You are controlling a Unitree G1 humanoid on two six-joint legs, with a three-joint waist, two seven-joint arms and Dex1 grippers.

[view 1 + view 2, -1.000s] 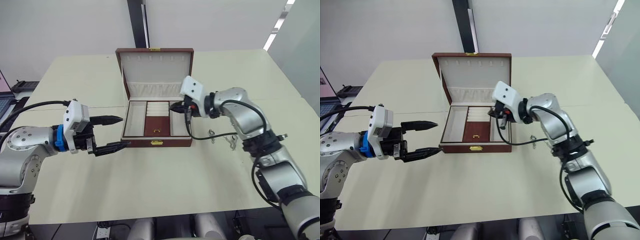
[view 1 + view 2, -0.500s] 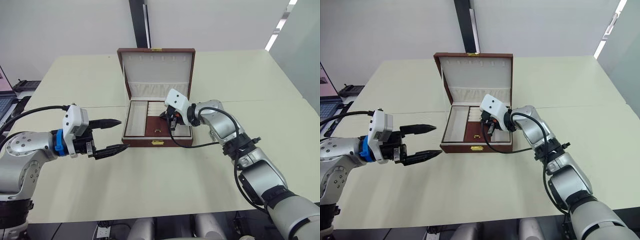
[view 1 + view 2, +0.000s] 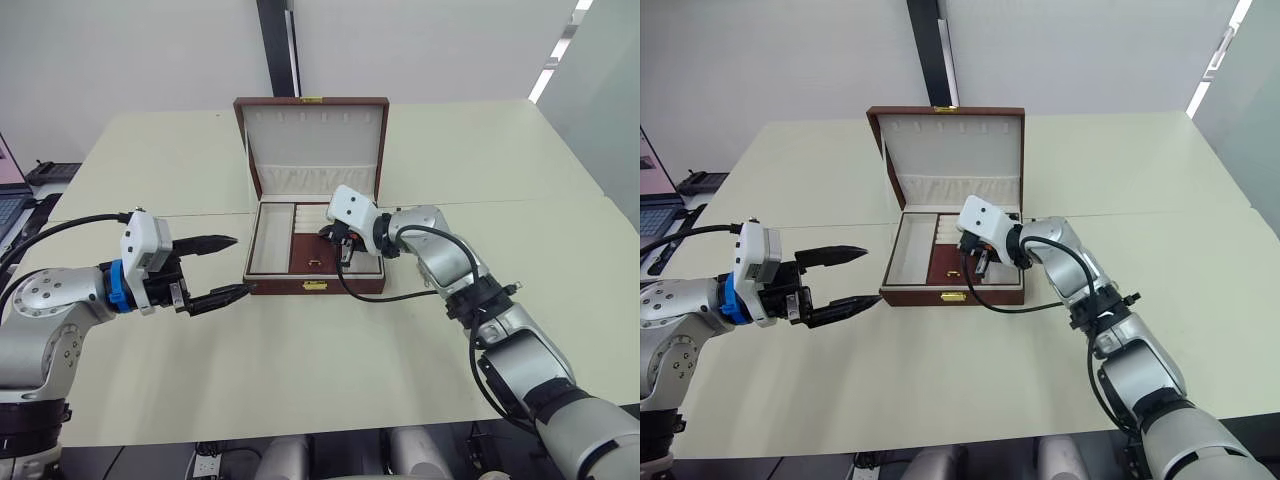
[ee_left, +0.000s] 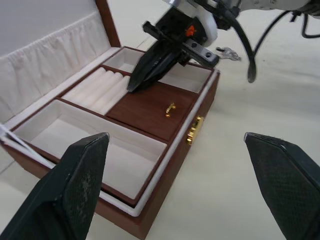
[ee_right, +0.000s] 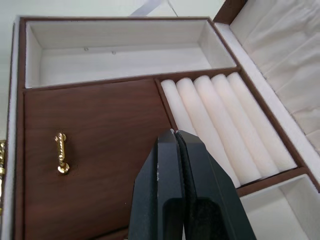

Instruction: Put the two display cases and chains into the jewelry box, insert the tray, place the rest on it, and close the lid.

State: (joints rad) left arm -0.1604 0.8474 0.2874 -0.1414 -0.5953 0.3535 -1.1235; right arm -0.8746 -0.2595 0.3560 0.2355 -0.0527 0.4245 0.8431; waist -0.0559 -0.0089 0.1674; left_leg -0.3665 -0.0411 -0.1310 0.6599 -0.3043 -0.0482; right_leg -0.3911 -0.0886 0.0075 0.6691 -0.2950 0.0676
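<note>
- Jewelry box (image 3: 314, 195) standing open mid-table (image 3: 300, 380), lid (image 3: 312, 145) propped upright at the back.
- Tray (image 5: 95, 150) already seated inside: wooden panel with small gold handle (image 5: 61, 152), cream ring rolls (image 5: 225, 125) beside it, open compartments around.
- Right claw (image 5: 175, 137) pressed together, empty, tip poised over the seam between panel and rolls.
- Left claw (image 3: 222, 268) spread wide, empty, hovering just off the box's left front corner.
- Probably rigid and light; lid likely swings freely on its hinge, best pushed at the top edge.
- Gold handle small and slick, likely needing a fine pinch.
</note>
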